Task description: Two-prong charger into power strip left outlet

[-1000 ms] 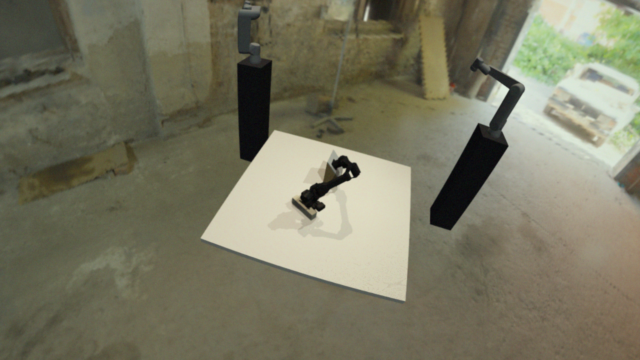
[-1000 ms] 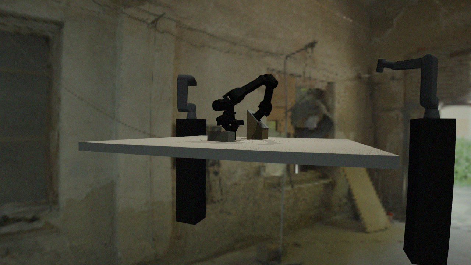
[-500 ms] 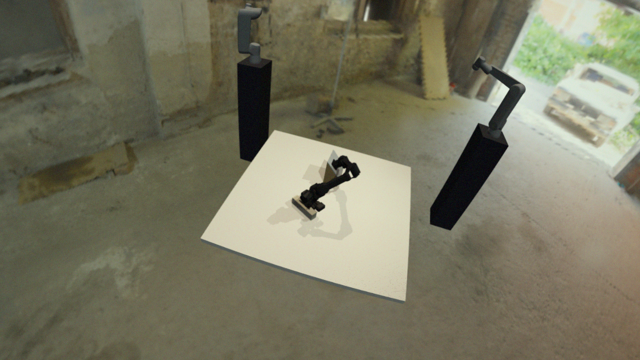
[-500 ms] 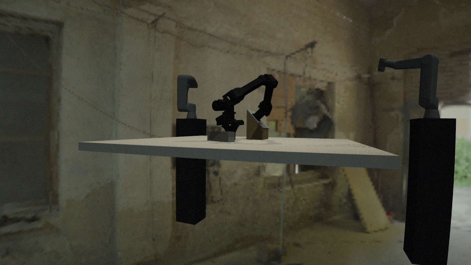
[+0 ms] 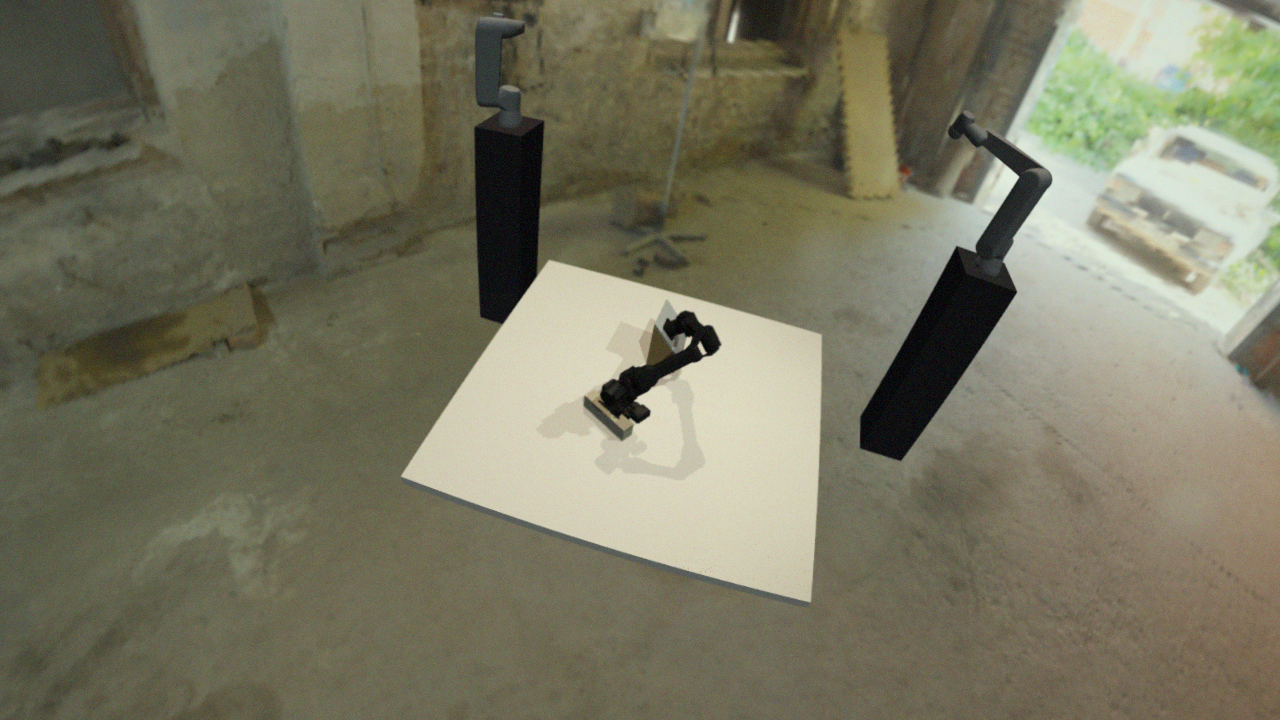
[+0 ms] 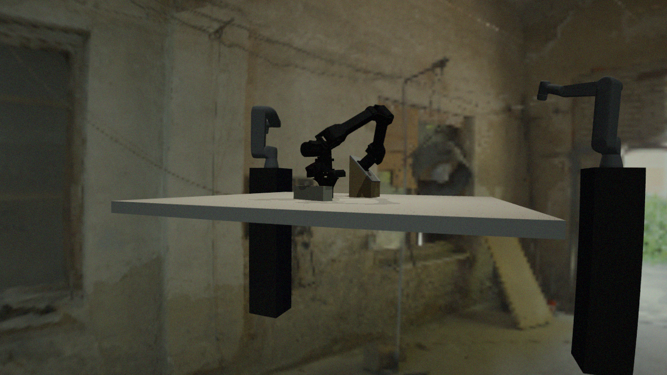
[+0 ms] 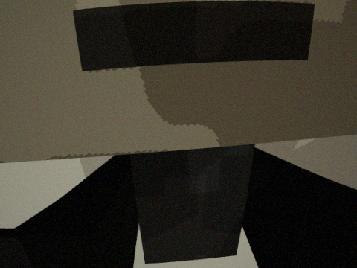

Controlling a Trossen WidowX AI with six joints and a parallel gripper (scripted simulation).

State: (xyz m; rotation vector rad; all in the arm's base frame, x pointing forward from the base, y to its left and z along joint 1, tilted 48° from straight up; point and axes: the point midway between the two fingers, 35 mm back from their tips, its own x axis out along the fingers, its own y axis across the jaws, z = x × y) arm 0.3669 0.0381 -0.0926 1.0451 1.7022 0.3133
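The power strip (image 5: 605, 419) (image 6: 311, 192) (image 7: 67, 112) is a low grey-beige box on the table. In the wrist view its surface fills the upper part, with a dark rectangle across it; no single outlet or shutter can be made out. My gripper (image 6: 329, 183) (image 7: 181, 153) is shut on the charger (image 7: 191, 208), a dark block between the two black fingers. In the wrist view the charger's far end meets the strip's near edge. The prongs are hidden, and I cannot tell whether they touch the strip. In the top and exterior views the charger is too small and dark to make out.
A wedge-shaped stand (image 5: 657, 350) (image 6: 355, 183) with a sloping face stands at my arm's other end. The white table (image 5: 733, 519) (image 6: 419, 212) carries both. Two black pedestals with grey arms stand beyond it, one left (image 5: 507, 214) (image 6: 270, 279), one right (image 5: 935, 358) (image 6: 606, 251).
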